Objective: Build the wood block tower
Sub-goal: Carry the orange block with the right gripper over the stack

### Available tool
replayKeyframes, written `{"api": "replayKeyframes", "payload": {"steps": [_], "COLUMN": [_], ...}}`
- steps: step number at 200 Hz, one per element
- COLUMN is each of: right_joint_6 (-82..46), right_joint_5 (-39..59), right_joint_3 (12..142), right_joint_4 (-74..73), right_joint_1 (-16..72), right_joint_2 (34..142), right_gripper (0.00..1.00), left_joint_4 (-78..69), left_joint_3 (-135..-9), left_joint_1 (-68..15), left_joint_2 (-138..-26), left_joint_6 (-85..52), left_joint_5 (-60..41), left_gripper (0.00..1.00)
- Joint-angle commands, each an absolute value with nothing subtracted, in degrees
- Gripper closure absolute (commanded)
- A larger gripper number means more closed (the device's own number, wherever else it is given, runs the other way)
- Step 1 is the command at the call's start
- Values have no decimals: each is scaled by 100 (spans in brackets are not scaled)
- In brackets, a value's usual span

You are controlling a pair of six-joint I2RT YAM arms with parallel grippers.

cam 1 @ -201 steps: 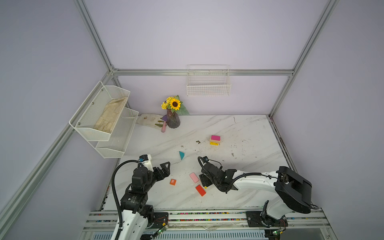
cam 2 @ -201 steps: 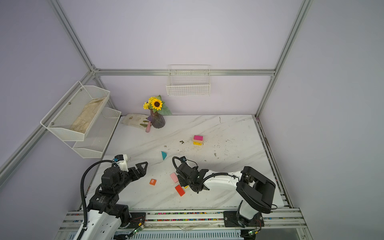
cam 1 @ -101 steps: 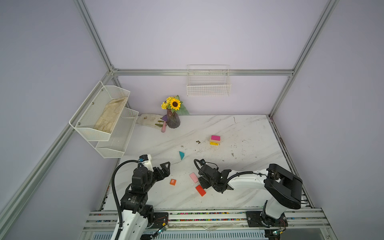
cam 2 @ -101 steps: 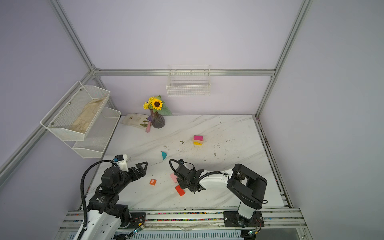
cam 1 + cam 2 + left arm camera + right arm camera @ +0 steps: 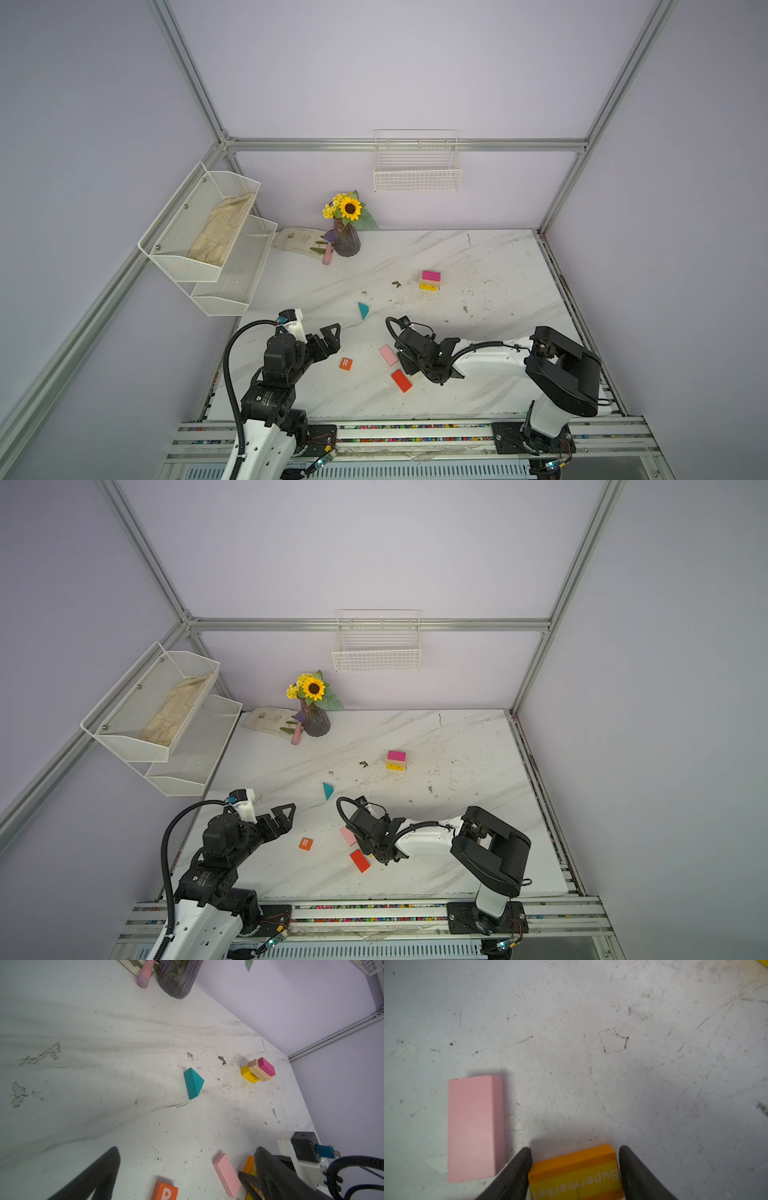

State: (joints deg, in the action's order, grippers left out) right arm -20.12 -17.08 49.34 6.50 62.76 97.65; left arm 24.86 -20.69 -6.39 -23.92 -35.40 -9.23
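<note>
Right wrist: tool (image 5: 574, 1148) astride block (image 5: 574, 1169) (low)

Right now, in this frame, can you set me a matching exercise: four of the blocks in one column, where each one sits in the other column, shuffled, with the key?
Things:
1. magenta block
2. teal triangle
3. orange R cube
4. orange Supermarket block

Places:
A. flat on the table, straddled by the right gripper
B. alone, beyond both grippers but short of the stack
C. top of the stack
D. between the open left gripper and the pink slab

Pairs: 1-C, 2-B, 3-D, 4-A
</note>
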Motion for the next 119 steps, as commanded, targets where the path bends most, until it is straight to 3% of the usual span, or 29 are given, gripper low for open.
{"api": "replayKeyframes", "payload": {"steps": [1, 119], "right_joint_6": [-2047, -2787], "right_joint_5": [-1820, -2268], "right_joint_3": [4880, 4760], "right_joint_4": [952, 1048], "right_joint_1": [6311, 6117], "right_joint_2": [9649, 8822], "right_gripper": [34, 43], "left_joint_4": [2269, 2269], "left_joint_3": [-1829, -1828], "left_joint_1": [-624, -624], "left_joint_2": [-2373, -2380], "left_joint_6": [-3583, -3593], "left_joint_5": [-1009, -946], "left_gripper": [0, 0]}}
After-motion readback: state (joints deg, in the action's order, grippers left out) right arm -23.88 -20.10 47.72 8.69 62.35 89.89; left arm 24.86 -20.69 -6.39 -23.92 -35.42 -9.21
